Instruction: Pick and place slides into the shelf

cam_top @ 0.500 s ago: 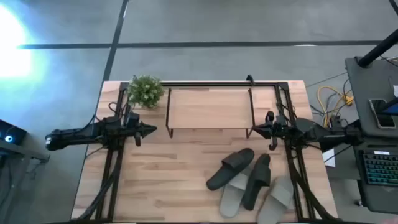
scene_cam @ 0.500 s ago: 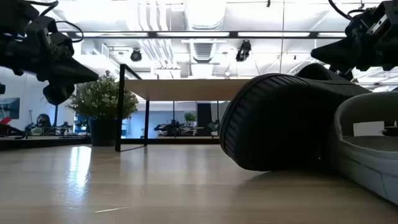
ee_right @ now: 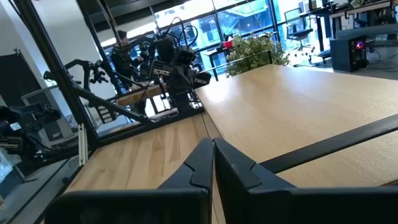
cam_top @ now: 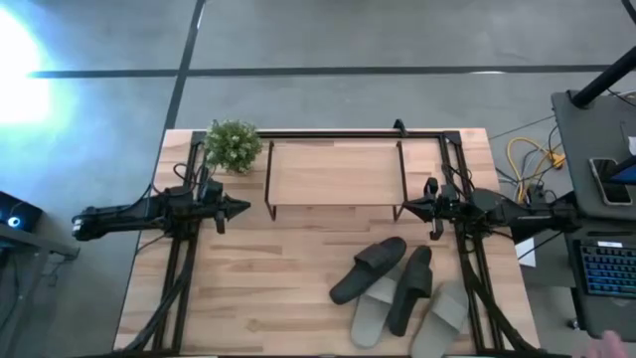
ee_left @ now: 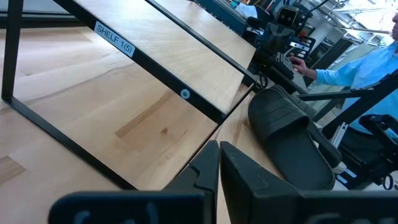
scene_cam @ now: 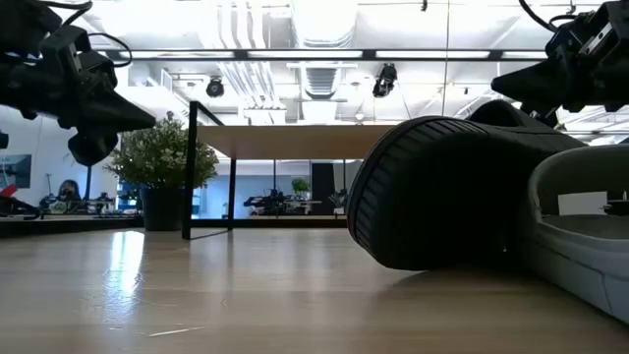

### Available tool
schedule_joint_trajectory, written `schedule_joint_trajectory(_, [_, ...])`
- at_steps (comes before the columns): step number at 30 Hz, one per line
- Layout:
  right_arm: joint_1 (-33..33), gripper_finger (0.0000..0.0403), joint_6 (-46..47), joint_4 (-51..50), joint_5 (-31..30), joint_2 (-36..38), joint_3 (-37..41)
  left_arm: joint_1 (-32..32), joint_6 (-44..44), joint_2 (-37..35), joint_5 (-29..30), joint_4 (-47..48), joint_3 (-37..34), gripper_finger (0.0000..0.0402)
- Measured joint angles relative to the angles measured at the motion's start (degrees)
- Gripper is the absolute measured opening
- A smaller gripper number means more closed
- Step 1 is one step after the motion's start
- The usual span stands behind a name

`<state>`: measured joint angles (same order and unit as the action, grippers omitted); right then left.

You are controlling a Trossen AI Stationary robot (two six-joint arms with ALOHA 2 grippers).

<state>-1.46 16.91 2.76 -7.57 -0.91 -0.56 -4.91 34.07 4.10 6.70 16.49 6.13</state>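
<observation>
The left end effector (cam_top: 241,208) and the right end effector (cam_top: 406,208), fingers together, hover beside the low light wood shelf (cam_top: 335,172); four rubber slides (cam_top: 393,290) lie on the wooden tabletop (cam_top: 258,278).

Four slides (cam_top: 383,283), one shelf (cam_top: 335,173), one plant (cam_top: 233,145)

Robotics lab, glass walls (scene_cam: 285,187), exposed ceiling ducts (scene_cam: 319,74), monitors (ee_right: 40,127)

Small potted plant (cam_top: 233,145) sits at bench (cam_top: 268,288) far-left corner. Desk w/ keyboard (cam_top: 608,268) right of bench; yellow cables (cam_top: 527,159) on grey floor nearby.
</observation>
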Motion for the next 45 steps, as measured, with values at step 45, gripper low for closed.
schedule_joint_trajectory(45, [-0.03, 0.0009, 27.77, 13.59, 2.11, 0.02, 0.02, 0.01, 0.0, 0.0, 0.0, -0.02, 0.0, 0.0])
